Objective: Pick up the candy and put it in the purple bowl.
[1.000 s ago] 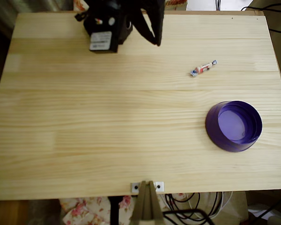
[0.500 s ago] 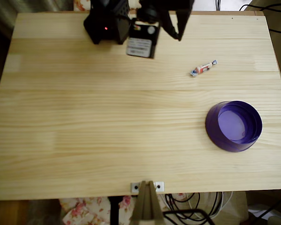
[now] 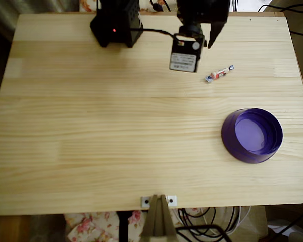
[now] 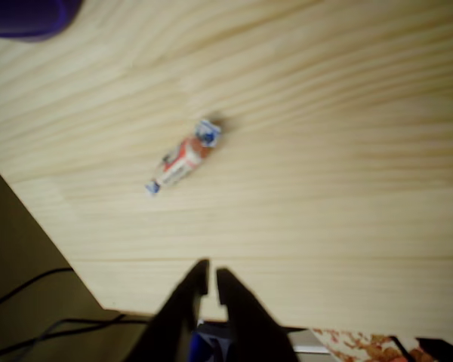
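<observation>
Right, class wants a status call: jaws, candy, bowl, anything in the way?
Gripper above the table, jaws nearly shut, holding nothing. Candy lies loose on the wood, clear of the purple bowl. Bowl empty. Nothing between them.

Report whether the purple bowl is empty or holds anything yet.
Empty. The round dark purple plastic bowl shows only its bare violet bottom; the small white-and-red wrapped candy lies on the wooden table, apart from it.

In the overhead view, the black two-finger gripper (image 3: 210,41) now sits further toward 3 o'clock along the far table edge than before. Its white-labelled wrist block (image 3: 184,61) has travelled with it. The gripper now lies near the small white-and-red wrapped candy (image 3: 219,73), at its 11 o'clock.
</observation>
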Controlling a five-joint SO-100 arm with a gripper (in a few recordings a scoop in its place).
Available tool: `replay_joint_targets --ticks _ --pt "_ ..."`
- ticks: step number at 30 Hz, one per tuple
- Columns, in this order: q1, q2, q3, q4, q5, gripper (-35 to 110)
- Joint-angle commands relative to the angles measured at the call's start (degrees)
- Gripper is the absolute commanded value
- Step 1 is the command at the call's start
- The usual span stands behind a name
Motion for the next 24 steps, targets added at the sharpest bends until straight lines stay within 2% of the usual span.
replay_joint_targets --ticks 1,8,12,21,24 --pt "-1.1 -2.3 -6.6 0.8 17.7 0" --pt "-2.1 -7.2 -13.8 6.4 27.5 1" --pt "-1.8 -8.8 -15.4 7.0 27.5 1" --pt "-0.9 -20.3 -27.2 10.8 6.2 1" --pt "-0.9 -18.8 -26.0 6.7 -2.6 1"
